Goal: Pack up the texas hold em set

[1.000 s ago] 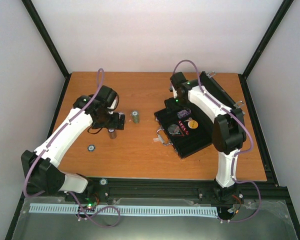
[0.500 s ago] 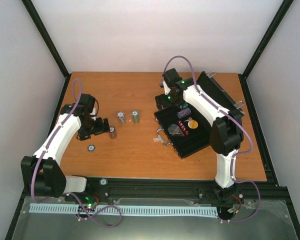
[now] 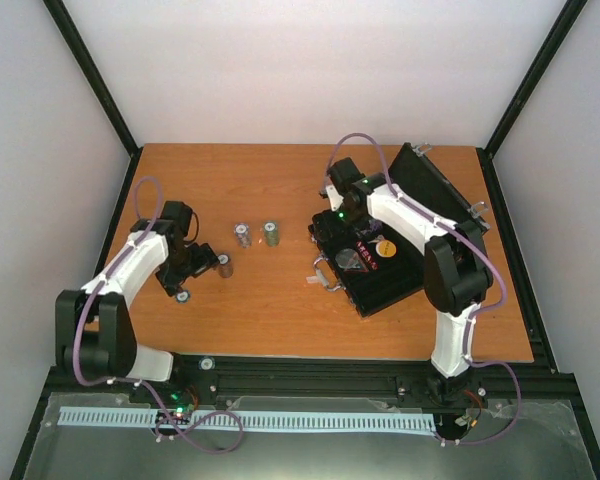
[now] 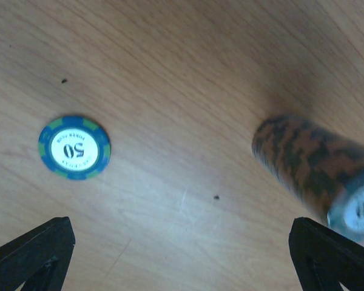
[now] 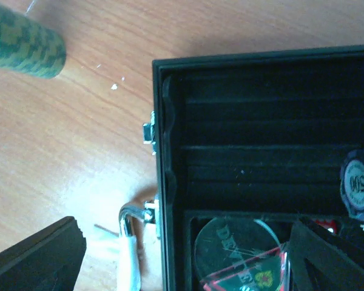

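Left pincer [image 4: 181, 262] wide and empty above blue chip [image 4: 74, 148] on table [image 4: 182, 54], right pincer [image 5: 185, 257] wide over open black case [image 5: 261, 121].

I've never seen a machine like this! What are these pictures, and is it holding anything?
A left arm and a right arm, both robots, are bolted to a wooden table. One picture looks down from above. The other two come from a small camera on each wrist. Each arm ends in two fingers, called an end effector. The left end effector is open near a blue chip and a brown stack. The right end effector is open over an open black case, which holds a purple chip and a clear disc. A green stack and a grey stack stand between the arms. Nothing is held.
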`<control>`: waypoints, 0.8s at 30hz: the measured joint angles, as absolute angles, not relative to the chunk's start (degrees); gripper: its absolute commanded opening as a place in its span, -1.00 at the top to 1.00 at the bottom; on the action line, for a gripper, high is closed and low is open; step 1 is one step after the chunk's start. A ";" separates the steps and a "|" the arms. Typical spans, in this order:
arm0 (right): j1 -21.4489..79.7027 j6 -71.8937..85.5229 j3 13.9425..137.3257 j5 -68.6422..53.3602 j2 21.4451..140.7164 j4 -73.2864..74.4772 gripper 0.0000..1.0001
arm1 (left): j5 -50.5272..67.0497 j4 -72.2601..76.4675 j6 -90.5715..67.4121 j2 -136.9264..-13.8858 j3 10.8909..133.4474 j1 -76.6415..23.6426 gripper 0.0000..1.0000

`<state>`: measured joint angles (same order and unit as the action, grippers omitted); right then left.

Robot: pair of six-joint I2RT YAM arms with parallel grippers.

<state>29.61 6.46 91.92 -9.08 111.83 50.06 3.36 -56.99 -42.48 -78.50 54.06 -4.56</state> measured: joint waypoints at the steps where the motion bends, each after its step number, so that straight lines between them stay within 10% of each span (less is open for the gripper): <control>1: 29.61 6.42 91.07 -9.54 111.22 50.04 -0.84 | 3.11 -56.07 -42.94 -79.81 54.06 -4.21 -0.99; 24: 30.61 4.75 86.30 -11.00 105.12 49.43 -0.81 | 1.72 -46.41 -46.59 -79.22 39.97 7.77 -1.00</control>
